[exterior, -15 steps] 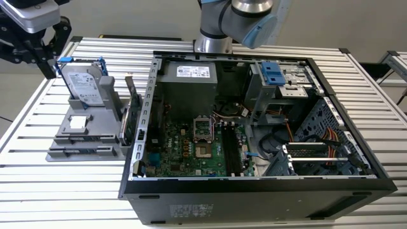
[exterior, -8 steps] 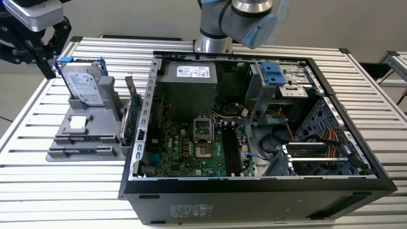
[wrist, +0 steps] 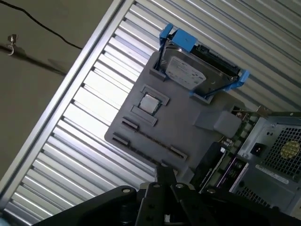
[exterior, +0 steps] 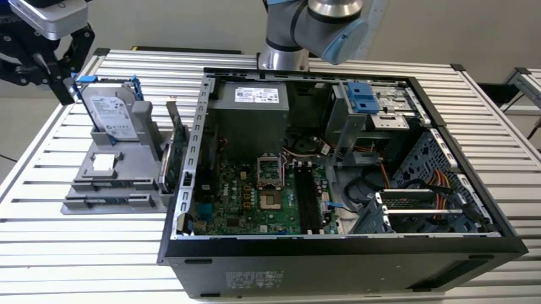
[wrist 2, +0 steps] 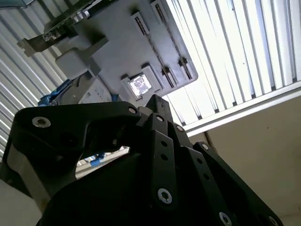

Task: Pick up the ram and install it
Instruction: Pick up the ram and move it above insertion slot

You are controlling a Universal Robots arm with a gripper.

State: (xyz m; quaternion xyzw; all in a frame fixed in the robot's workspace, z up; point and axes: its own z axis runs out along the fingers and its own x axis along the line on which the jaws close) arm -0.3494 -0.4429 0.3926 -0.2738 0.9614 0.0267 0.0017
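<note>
Gripper (exterior: pixel 68 82) poised over the long-slot end of the grey parts holder (exterior: pixel 118 187), away from the blue-bracketed hard drive (exterior: pixel 114 111) standing tilted in it. Fingers closed, holding nothing. Position of the ram not discernible. Holder resting on the slatted tabletop (exterior: pixel 85 266), at the exterior view's left of the open computer case (exterior: pixel 338 269). Green expansion card (exterior: pixel 173 149) on edge between holder and case. Small square chip (wrist: pixel 149 102) seated in a holder recess.
</note>
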